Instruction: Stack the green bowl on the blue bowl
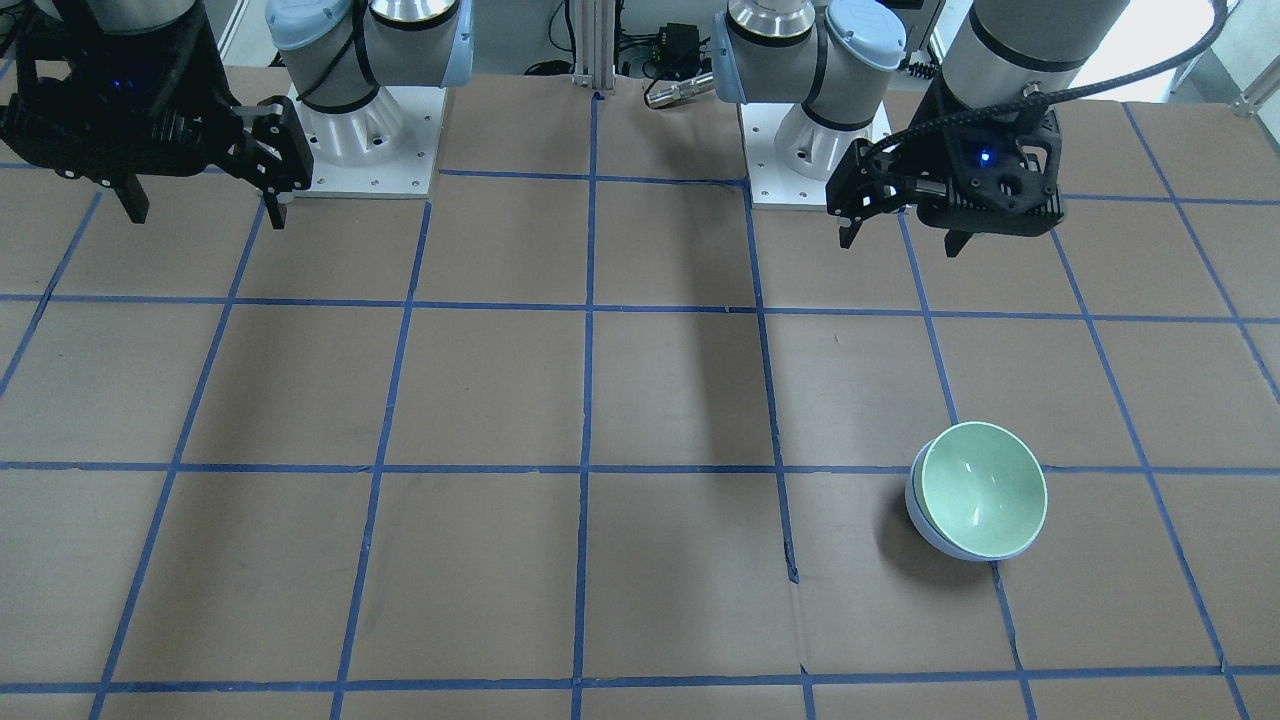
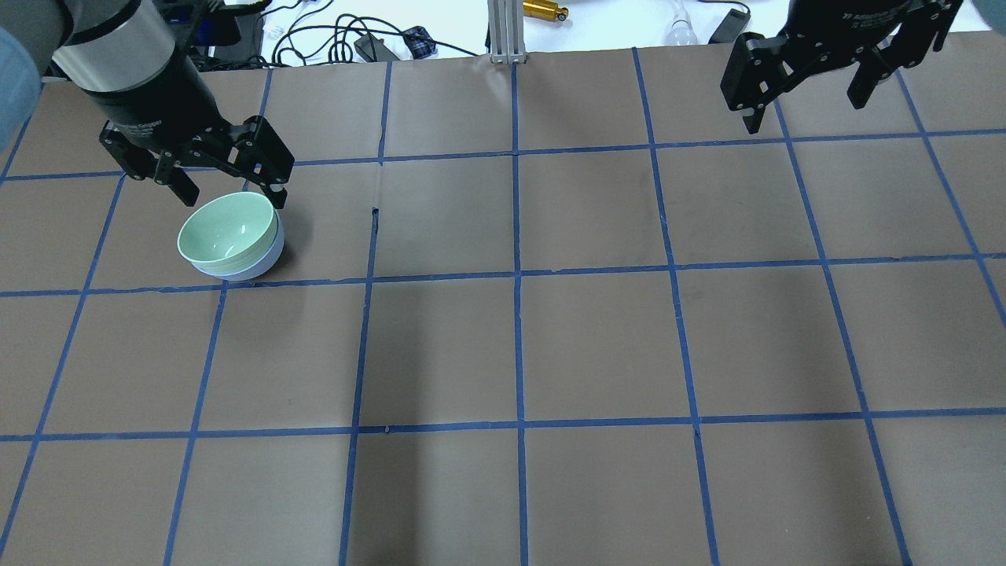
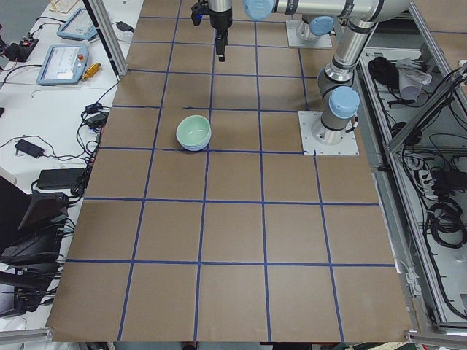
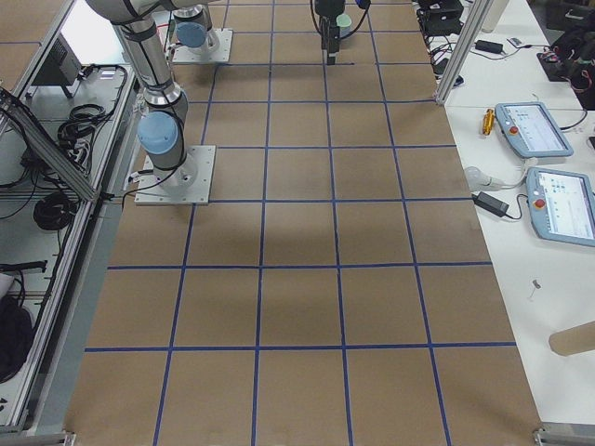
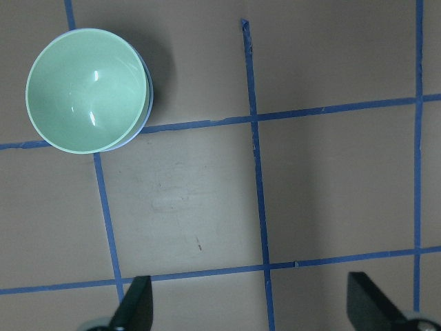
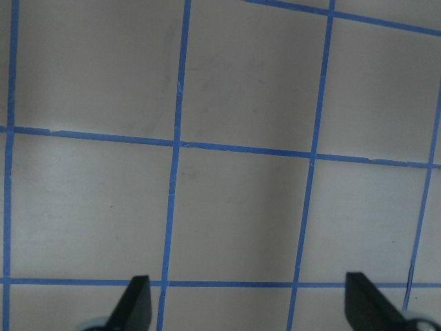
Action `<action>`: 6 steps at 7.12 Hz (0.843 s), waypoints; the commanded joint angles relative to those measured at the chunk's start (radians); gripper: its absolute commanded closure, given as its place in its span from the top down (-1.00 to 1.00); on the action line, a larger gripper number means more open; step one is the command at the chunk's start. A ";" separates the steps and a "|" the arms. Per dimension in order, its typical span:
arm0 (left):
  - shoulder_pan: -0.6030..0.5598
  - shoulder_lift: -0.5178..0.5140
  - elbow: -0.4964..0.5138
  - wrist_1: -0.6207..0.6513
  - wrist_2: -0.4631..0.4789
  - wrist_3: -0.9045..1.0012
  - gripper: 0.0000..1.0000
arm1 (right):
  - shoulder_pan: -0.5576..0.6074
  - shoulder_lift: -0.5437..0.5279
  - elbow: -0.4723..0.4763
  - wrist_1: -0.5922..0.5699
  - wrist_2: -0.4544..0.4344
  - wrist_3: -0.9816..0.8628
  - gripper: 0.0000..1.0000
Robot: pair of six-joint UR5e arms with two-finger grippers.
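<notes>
The green bowl (image 1: 982, 488) sits nested inside the blue bowl (image 1: 925, 525), of which only a strip of outer wall shows under the green rim. In the overhead view the green bowl (image 2: 226, 228) and the blue bowl (image 2: 255, 267) stand at the far left. My left gripper (image 2: 233, 196) is open and empty, raised above the table just behind the bowls and apart from them. It also shows in the front view (image 1: 900, 240). The left wrist view shows the green bowl (image 5: 86, 89) at the upper left. My right gripper (image 2: 803, 114) is open and empty, far off to the right.
The brown table (image 2: 597, 346) carries a grid of blue tape. Cables and a metal post (image 2: 503, 31) lie beyond the far edge. The two arm bases (image 1: 360, 130) stand at the robot's side. Tablets and cables lie on side benches (image 4: 548, 167).
</notes>
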 commanded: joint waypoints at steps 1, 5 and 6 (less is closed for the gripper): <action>-0.008 0.002 -0.009 -0.018 0.004 -0.011 1.00 | 0.001 0.000 0.000 0.000 0.000 0.000 1.00; -0.011 0.013 -0.031 -0.010 0.006 -0.013 1.00 | 0.000 0.000 0.000 0.000 0.000 0.000 1.00; -0.011 0.013 -0.031 -0.010 0.004 -0.013 1.00 | 0.001 0.000 0.000 0.000 0.000 0.000 1.00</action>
